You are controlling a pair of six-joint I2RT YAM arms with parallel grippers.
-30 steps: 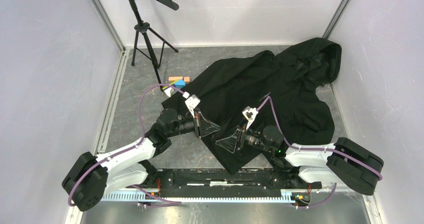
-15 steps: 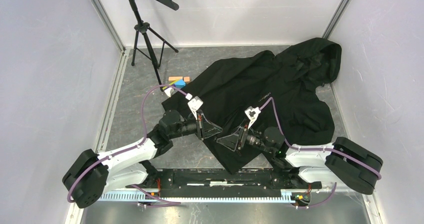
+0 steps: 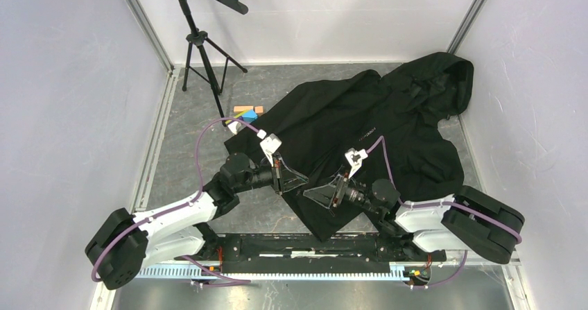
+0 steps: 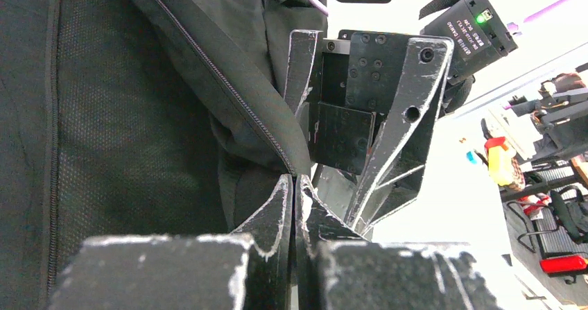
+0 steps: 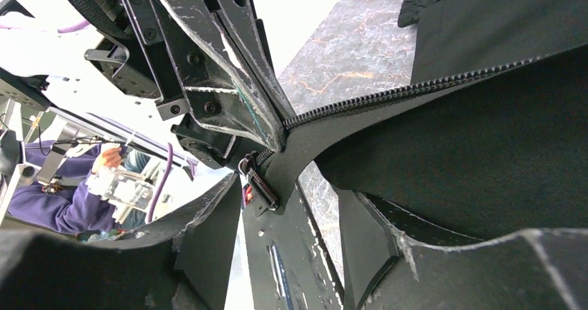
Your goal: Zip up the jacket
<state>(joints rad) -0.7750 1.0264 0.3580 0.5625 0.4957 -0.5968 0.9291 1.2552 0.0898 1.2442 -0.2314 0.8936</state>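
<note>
1. Top external view, near edge: both arms reach inward from their bases, and their claws meet at the lower left edge of the jacket (image 3: pixel 388 123). The jacket's bottom hem lies closest to the bases on the grey marbled desk (image 3: pixel 201 116).
2. On that edge the left claw (image 3: pixel 297 180) is pressed together on the jacket's zip tape. In the left wrist view its fingers meet tip to tip, with the toothed edge running straight into them.
3. Facing it and just beside it, the right claw (image 3: pixel 315 195) has its fingers apart. In the right wrist view the bottom end of the zip (image 5: pixel 258 183) hangs in the gap between those fingers. Whether it touches either finger I cannot tell.
4. From the left claw's pinch, the zip teeth (image 5: pixel 416 88) run up and away to the right.
5. Beyond the claws the jacket spreads diagonally toward the far right of the desk. Mesh lining shows in the left wrist view.
6. Farther on, the hood (image 3: pixel 444 81) lies bunched in the far right corner, by the wall.
7. Just off the jacket's far left edge sit some coloured blocks (image 3: pixel 248 110). A black tripod stand (image 3: pixel 201 46) rises at the far left.
</note>
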